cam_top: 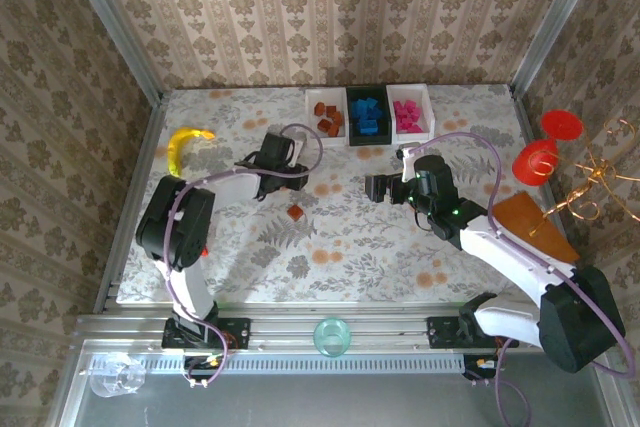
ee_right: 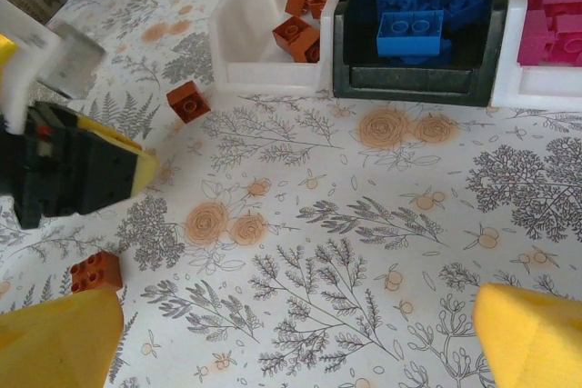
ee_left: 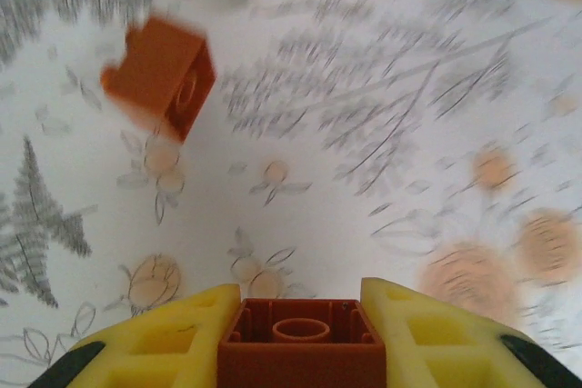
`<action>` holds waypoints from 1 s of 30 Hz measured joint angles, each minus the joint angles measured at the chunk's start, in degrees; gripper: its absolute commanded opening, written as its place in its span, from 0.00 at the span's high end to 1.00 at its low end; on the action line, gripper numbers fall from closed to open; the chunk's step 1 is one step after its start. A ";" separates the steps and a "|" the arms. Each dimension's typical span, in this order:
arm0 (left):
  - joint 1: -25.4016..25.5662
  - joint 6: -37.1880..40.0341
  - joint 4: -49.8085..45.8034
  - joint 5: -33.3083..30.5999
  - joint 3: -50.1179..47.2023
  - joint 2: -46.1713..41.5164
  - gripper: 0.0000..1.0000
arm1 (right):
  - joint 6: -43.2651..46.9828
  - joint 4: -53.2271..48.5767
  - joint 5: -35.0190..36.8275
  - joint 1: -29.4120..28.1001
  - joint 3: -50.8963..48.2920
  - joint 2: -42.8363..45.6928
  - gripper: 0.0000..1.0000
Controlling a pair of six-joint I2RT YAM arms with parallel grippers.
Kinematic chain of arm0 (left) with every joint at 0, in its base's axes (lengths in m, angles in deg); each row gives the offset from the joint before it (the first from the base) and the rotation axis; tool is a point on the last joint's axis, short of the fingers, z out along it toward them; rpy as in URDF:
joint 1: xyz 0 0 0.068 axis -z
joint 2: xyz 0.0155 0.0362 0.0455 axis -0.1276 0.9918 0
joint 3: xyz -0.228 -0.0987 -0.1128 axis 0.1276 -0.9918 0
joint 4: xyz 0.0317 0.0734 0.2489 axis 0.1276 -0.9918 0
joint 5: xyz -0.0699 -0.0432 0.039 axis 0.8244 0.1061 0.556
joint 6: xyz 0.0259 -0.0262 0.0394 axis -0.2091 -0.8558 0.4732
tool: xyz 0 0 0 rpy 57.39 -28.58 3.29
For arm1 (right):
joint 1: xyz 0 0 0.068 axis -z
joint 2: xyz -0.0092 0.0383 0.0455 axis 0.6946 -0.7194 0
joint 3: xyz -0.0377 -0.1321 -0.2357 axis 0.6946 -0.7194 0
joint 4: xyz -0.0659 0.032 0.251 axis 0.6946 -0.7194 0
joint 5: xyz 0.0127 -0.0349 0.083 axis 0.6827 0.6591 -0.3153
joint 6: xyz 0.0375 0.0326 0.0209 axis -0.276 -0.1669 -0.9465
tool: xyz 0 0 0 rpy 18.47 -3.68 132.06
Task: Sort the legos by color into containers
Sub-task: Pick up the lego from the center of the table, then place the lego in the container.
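In left hand (ee_left: 300, 311), half-cropped brown lego (ee_left: 300, 356)

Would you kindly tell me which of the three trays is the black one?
The middle tray, holding blue bricks; the left tray with brown bricks and right tray with pink bricks are white.

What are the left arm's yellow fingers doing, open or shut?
Shut. In the left wrist view, the left fingers are clamped on a brown lego, which sits wedged between them.
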 measured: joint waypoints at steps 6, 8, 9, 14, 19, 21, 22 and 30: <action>1.84 -0.52 3.76 -0.48 7.19 0.42 0.66 | 0.07 1.57 -1.18 -0.72 -0.11 -0.13 0.00; 1.86 -0.46 4.11 -1.18 11.78 2.73 0.66 | 0.07 1.88 -1.31 -0.81 -0.11 -0.13 0.00; 1.79 -0.28 4.28 -1.73 14.53 4.42 0.65 | 0.07 1.90 -1.29 -0.94 -0.11 -0.13 0.00; 1.18 1.51 3.52 -4.24 26.99 14.03 0.64 | 0.07 1.88 -1.29 -0.96 -0.15 -0.13 0.00; -0.20 3.54 0.76 -5.03 37.75 23.10 0.59 | 0.07 1.86 -1.27 -0.96 -0.15 -0.13 0.00; -0.83 4.31 -0.70 -5.25 40.74 25.53 0.53 | 0.09 1.84 -1.27 -0.96 -0.15 -0.13 0.00; -1.16 4.63 -1.75 -5.38 42.27 26.60 0.48 | 0.11 1.84 -1.27 -0.96 -0.15 -0.11 0.00; -2.32 5.53 -4.76 -5.44 40.89 23.43 0.28 | 0.94 1.77 -1.25 -0.96 -0.15 0.66 0.00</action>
